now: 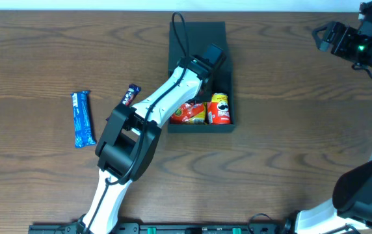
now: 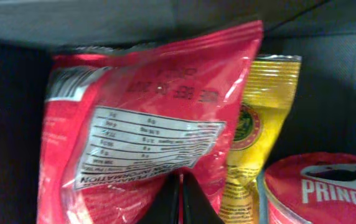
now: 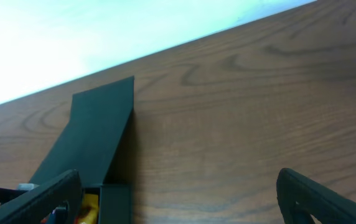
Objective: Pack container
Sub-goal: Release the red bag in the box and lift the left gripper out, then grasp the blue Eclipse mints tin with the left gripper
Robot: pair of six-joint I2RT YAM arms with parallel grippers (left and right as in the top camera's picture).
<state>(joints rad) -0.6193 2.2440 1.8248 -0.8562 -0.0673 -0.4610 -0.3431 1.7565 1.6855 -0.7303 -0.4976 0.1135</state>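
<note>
While the left gripper [image 2: 179, 198] pinched the red bag [image 2: 140, 124] inside the container [image 1: 199, 128], centre of the overhead view, Pringles can [image 1: 220, 108] and yellow pack [image 2: 252, 124] were already in. Blue bar [image 1: 82, 118] and dark bar [image 1: 130, 95] lay unpacked leftward. Right gripper [image 3: 179, 180] gaped, far right.

black container [image 1: 202, 36], red bag [image 2: 147, 124], yellow bag [image 2: 259, 124], red pringles can [image 2: 321, 190], blue bar [image 1: 82, 119], brown wood-grain table [image 1: 36, 52].

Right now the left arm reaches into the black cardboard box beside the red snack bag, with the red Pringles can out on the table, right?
No. The red Pringles can sits inside the black cardboard box, beside the red snack bag; overhead view shows it.
</note>
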